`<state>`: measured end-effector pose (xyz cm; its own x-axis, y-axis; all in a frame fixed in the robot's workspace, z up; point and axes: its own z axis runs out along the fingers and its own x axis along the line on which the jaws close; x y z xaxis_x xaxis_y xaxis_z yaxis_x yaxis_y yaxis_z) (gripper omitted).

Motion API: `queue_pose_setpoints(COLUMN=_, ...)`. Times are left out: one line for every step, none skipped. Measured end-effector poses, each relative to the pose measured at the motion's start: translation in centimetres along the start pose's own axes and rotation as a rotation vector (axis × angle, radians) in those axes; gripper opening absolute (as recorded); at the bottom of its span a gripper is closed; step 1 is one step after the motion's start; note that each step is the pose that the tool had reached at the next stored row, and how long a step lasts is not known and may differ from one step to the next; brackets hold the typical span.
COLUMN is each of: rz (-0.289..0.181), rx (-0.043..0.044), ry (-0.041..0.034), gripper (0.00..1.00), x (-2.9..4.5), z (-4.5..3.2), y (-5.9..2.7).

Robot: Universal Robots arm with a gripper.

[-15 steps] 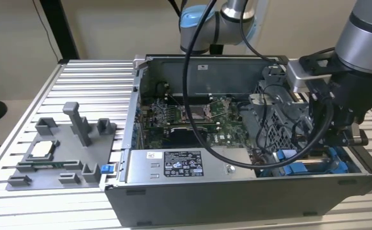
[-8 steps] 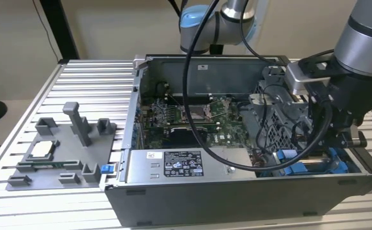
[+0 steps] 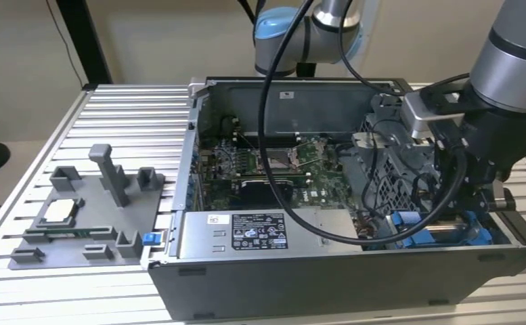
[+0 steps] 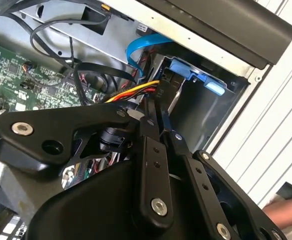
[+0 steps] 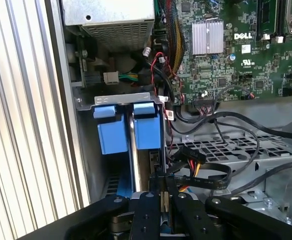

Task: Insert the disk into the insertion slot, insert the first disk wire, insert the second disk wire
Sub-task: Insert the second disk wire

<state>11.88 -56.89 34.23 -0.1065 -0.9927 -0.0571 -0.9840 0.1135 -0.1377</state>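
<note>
Down in the corner of the open computer case (image 3: 335, 284) my pincer (image 5: 164, 192) hung over the insertion slot (image 4: 220, 107), its two black fingers (image 4: 153, 150) drawn close together with only a thin sliver between the tips; whether they pinched anything there, I could not tell. In the first wrist view the tips sat just beside a black connector (image 5: 190, 154) with red, yellow and black leads. The disk (image 5: 145, 167) stood on edge inside the bay, a narrow silver strip showing between the blue carrier tabs (image 5: 131, 130), so it was already seated among the blue rails. In the second wrist view a flat blue ribbon cable (image 4: 141, 47) curled above the slot, and a bundle of yellow, red and black wires (image 4: 136, 90) ran toward my fingers. The green motherboard (image 3: 281, 162) lay in the middle of the case, and the grey power-supply box (image 3: 263, 233) with its label sat along the near wall in the exterior view. The case rested on a ribbed metal worktop (image 3: 109, 115), and toward the exterior view's left stood a grey fixture tray (image 3: 86, 217) with upright posts, well apart from me.
</note>
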Motion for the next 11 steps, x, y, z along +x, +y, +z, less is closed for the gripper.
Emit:
queue_pose_setpoints(rz=0.000, rx=0.0000, ry=-0.0004, gripper=0.00, x=0.00, z=0.02, y=0.00)
queue_pose_setpoints(rz=0.000, rx=0.0000, ry=-0.0006, gripper=0.00, x=0.00, z=0.03, y=0.00)
queue_pose_setpoints(rz=0.000, rx=0.0000, ry=-0.0008, gripper=0.00, x=0.00, z=0.04, y=0.01)
queue_pose_setpoints(rz=0.000, rx=-0.0001, ry=-0.0011, gripper=0.00, x=0.00, z=0.07, y=0.01)
queue_pose_setpoints(rz=0.000, rx=-0.0001, ry=-0.0012, gripper=0.00, x=0.00, z=0.08, y=0.01)
queue_pose_setpoints(rz=0.000, rx=-0.0001, ry=-0.0013, gripper=0.00, x=0.00, z=0.10, y=0.01)
queue_pose_setpoints(rz=0.000, rx=-0.0002, ry=-0.0015, gripper=0.00, x=0.01, z=0.13, y=0.01)
queue_pose_setpoints(rz=0.000, rx=-0.0002, ry=-0.0016, gripper=0.00, x=0.01, z=0.14, y=0.01)
queue_pose_setpoints(rz=0.000, rx=-0.0001, ry=-0.0016, gripper=0.00, x=0.01, z=0.16, y=0.01)
queue_pose_setpoints(rz=0.000, rx=-0.0001, ry=-0.0017, gripper=0.00, x=0.00, z=0.18, y=0.00)
queue_pose_setpoints(rz=0.000, rx=-0.0001, ry=-0.0018, gripper=0.00, x=0.01, z=0.20, y=0.00)
